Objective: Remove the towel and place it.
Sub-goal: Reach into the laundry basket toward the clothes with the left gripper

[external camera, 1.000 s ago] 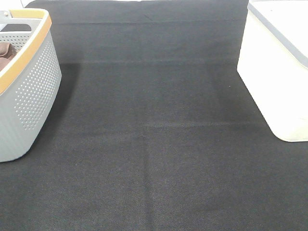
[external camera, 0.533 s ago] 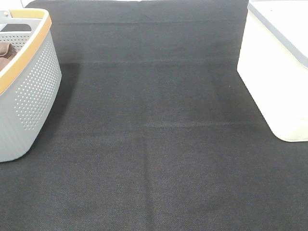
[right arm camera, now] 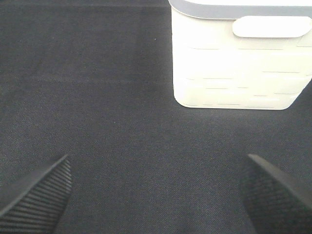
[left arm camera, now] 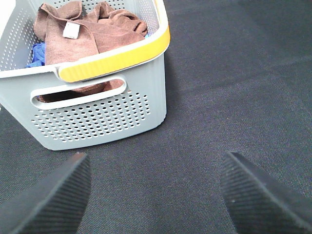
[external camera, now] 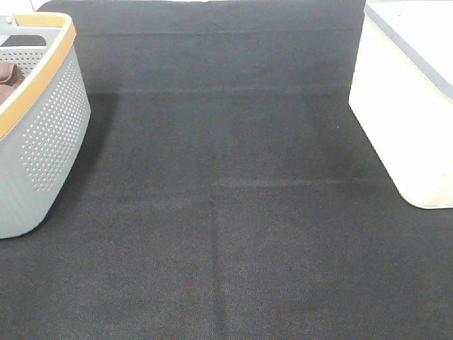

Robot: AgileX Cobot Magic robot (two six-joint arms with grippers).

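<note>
The reddish-brown towel (left arm camera: 92,29) lies crumpled inside the grey perforated basket (left arm camera: 102,117) with a yellow rim, its small white tag facing up. A sliver of the towel (external camera: 8,78) shows in the basket (external camera: 49,134) at the far left of the exterior view. My left gripper (left arm camera: 156,195) is open and empty above the black mat, a short way in front of the basket. My right gripper (right arm camera: 156,195) is open and empty over the mat, facing the white box (right arm camera: 239,58). Neither gripper shows in the exterior view.
A blue cloth (left arm camera: 36,53) lies beside the towel in the basket. The white lidded box (external camera: 410,99) stands at the right edge of the black mat (external camera: 226,212).
</note>
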